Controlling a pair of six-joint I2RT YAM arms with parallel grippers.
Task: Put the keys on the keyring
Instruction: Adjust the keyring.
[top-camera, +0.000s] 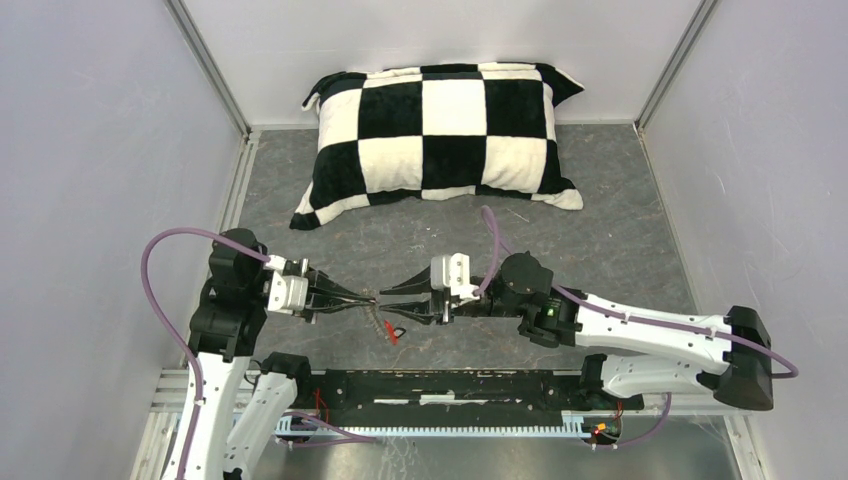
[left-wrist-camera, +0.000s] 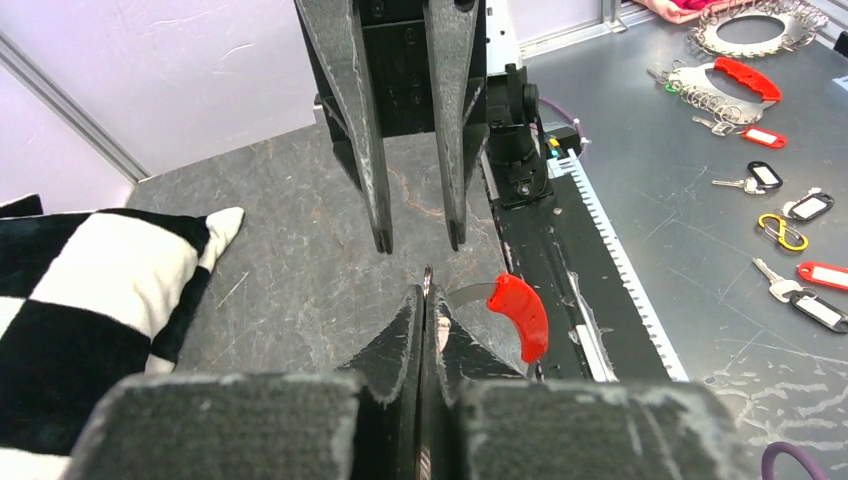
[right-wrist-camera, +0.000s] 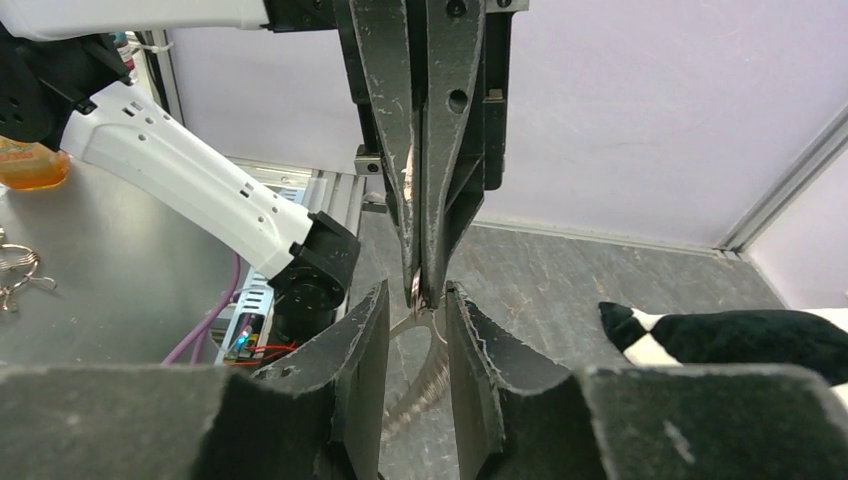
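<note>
Keyring (left-wrist-camera: 522, 315) of thin silvery wire with a red section hangs pinched in the closed left gripper (left-wrist-camera: 427, 293). Opposite, the right gripper (right-wrist-camera: 416, 292) is partly spread around the wire, gripping nothing; a black-and-white checkered pillow (top-camera: 440, 130) lies behind

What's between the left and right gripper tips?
Only the keyring, pinched in the shut left gripper, its thin edge pointing toward the open right gripper. The left wrist view shows it.
</note>
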